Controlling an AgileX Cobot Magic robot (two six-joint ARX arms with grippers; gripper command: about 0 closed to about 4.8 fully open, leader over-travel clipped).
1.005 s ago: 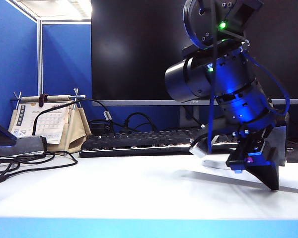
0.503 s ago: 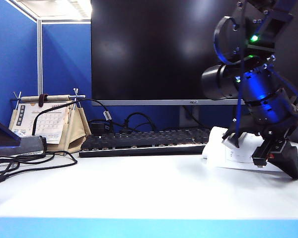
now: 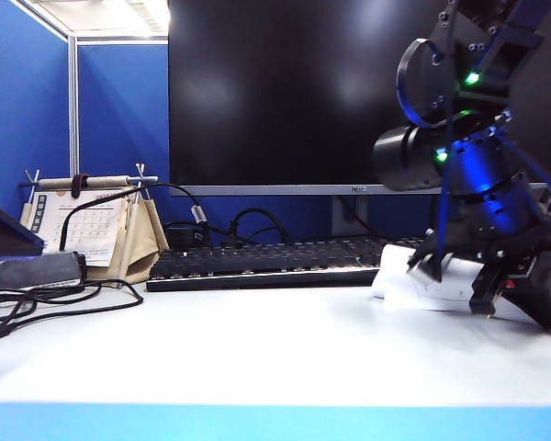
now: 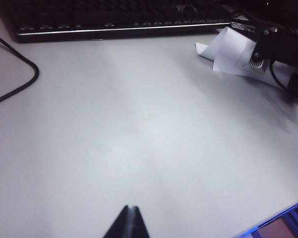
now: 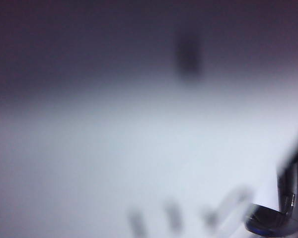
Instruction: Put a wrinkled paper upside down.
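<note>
Swung rightward, right claw [image 3: 519, 299] grasps wrinkled paper [image 3: 422, 285], lengthwise left-right; left claw [image 4: 128, 223] clenched above table [image 4: 139, 129].

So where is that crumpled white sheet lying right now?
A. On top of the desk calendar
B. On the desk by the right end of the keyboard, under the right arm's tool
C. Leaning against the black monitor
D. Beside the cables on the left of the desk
B: the wrinkled paper lies on the desk at the keyboard's right end, with the right tool down over it.
</note>
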